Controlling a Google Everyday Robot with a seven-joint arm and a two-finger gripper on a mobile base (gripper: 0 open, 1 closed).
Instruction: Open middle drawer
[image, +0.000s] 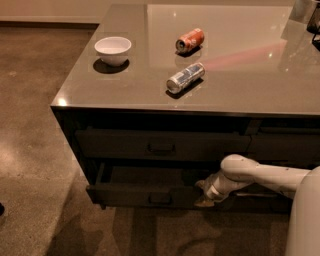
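Observation:
The middle drawer (125, 196) is a wide dark drawer under the counter, second in the left stack. It stands pulled out a short way, and its dark interior (150, 175) shows behind the front. Its small bar pull (160, 198) is at the centre of the front. My gripper (204, 198) is at the right end of this drawer's front, at its top edge, to the right of the pull. My white arm (255, 176) reaches in from the lower right. The top drawer front (120, 144) above it is closed.
On the grey counter top (90, 85) stand a white bowl (113, 49), an orange can (190, 40) on its side and a silver can (185, 77) on its side. The right-hand drawer stack (285, 145) is behind my arm. Brown floor (35, 150) lies to the left.

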